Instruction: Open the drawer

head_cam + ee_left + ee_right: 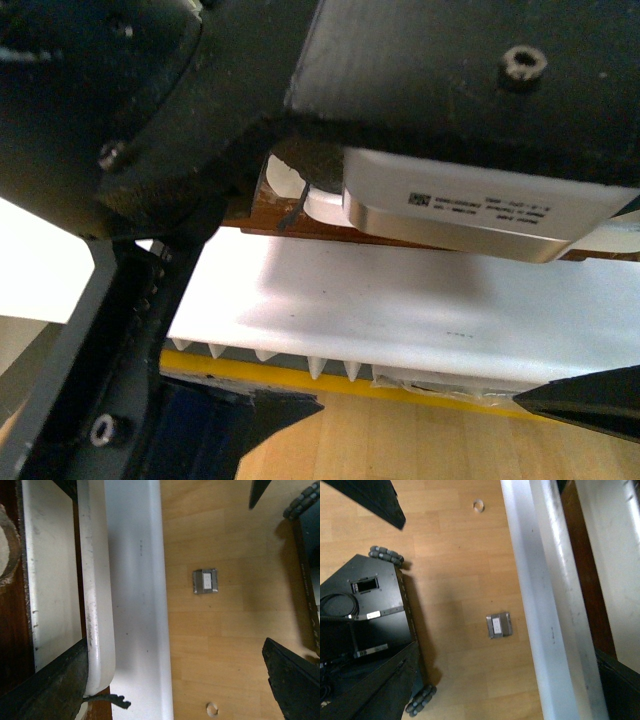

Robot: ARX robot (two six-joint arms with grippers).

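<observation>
the left fingers (50, 685) and right fingers (620, 690) are held spread, gripping nothing, astride the white handle (135, 580), so the drawer (52, 580) may be pulled.

Illegible small-print label (447, 200) on white module (500, 225)

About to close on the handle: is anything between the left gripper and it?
Nothing visible. The handle lies bare between the open left gripper's fingers: one on the drawer side, one on the floor side.
</observation>
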